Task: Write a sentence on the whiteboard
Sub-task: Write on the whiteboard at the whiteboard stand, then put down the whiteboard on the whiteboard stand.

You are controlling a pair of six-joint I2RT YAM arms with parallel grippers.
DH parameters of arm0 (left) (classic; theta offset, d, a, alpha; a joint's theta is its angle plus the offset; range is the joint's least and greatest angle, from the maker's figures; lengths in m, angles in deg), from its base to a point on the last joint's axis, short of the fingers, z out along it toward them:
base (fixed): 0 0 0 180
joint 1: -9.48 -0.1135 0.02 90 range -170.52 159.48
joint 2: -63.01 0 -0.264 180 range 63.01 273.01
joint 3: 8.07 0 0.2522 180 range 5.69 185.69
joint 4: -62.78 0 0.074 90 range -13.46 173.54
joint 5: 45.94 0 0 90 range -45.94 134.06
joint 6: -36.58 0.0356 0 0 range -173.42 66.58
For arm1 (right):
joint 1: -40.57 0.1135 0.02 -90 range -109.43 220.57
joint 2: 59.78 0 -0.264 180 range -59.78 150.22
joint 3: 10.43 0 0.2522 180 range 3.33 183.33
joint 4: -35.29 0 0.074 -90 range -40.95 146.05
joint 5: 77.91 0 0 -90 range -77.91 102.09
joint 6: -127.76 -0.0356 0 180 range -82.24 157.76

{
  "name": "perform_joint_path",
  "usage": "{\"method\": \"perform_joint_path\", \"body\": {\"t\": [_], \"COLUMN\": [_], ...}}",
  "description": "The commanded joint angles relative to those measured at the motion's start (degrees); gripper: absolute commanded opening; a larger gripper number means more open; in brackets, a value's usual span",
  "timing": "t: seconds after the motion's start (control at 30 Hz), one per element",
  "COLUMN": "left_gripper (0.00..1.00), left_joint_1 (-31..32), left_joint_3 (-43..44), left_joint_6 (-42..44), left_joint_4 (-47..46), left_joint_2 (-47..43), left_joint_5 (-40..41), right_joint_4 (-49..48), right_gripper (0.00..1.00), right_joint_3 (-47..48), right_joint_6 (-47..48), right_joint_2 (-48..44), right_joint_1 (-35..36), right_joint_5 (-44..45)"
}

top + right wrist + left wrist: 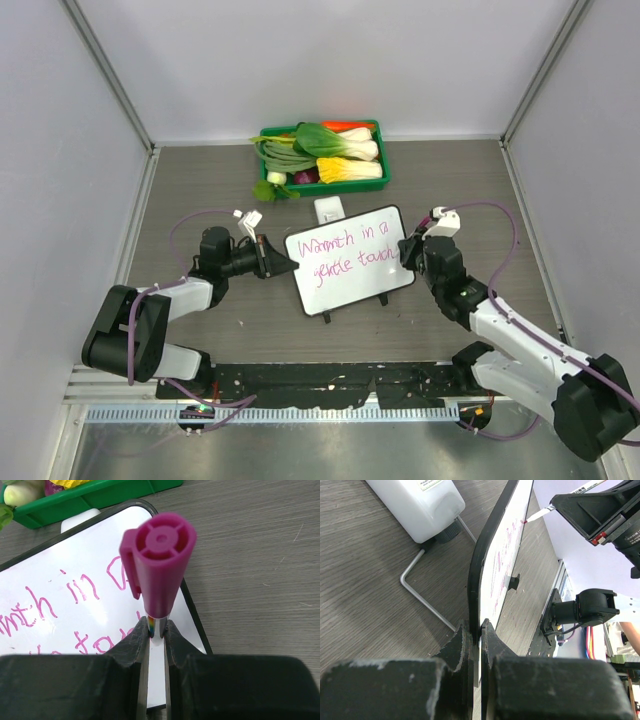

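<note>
The writing looks close to done. The sentence [340, 245] runs in two pink lines across the whiteboard [350, 288], reading roughly "Warmth in a gentle touch". The board lies at mid-desk, skewed, with its two black feet on the near long edge.

The left hand [475, 635] has its jaws closed tight on the board's left rim and pins it in place. The right hand [156, 630] is nipped narrow around a magenta marker [157, 565], whose cap is posted on the back end. In the left wrist view the marker tip seems to meet the board near its far right edge (contact or a hair off, I cannot tell).

By my reading, the step in hand is the last stroke or a closing full stop. The next move calls for a clean lift straight off the surface, because a sideways drag would smear the wet ink. The left hand's clamp should stay as it is until the tip is clear.

A small white box [329, 209] sits just beyond the board's far edge, with a bent wire rod [420, 587] beside it. Farther back on the desk [200, 180] is a green tray [350, 185] of vegetables [330, 140], well apart from the work. Nothing blocks the marker's way up, though the box crowds any push of the board away from the arms.
</note>
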State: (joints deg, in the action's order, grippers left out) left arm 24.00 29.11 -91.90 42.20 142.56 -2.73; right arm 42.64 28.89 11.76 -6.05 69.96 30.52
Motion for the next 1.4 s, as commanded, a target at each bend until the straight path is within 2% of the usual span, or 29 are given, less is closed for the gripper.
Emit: {"method": "perform_joint_path", "body": {"t": [0.0,0.27,0.7,1.17,1.3,1.37], "left_gripper": [0.0,0.0,0.0,0.0,0.06,0.16], "left_joint_1": [-0.2,-0.2,-0.11,-0.28,-0.29,-0.28], "left_joint_3": [-0.74,-0.83,-0.92,-1.01,-0.92,-1.09], "left_joint_6": [4.03,4.03,4.03,4.03,3.94,3.85], "left_joint_4": [0.95,0.95,0.86,0.86,0.86,0.86], "left_joint_2": [0.43,0.43,0.26,-0.09,-0.45,-0.97], "left_joint_5": [5.3,5.39,5.3,5.83,6.62,7.23], "right_joint_4": [2.63,3.78,0.09,4.92,8.67,9.84], "right_gripper": [0.01,0.01,0.01,0.01,0.01,0.01], "right_joint_3": [3.0,4.5,1.51,3.53,5.99,6.69], "right_joint_6": [-0.37,0.07,0.42,-0.28,-0.19,-0.45], "right_joint_2": [-3.45,-4.69,2.25,-8.21,-5.75,-5.83], "right_joint_1": [-0.21,-0.38,-0.21,-0.21,-0.29,-0.21], "right_joint_5": [-0.51,1.95,4.5,1.17,-0.5,-1.47]}}
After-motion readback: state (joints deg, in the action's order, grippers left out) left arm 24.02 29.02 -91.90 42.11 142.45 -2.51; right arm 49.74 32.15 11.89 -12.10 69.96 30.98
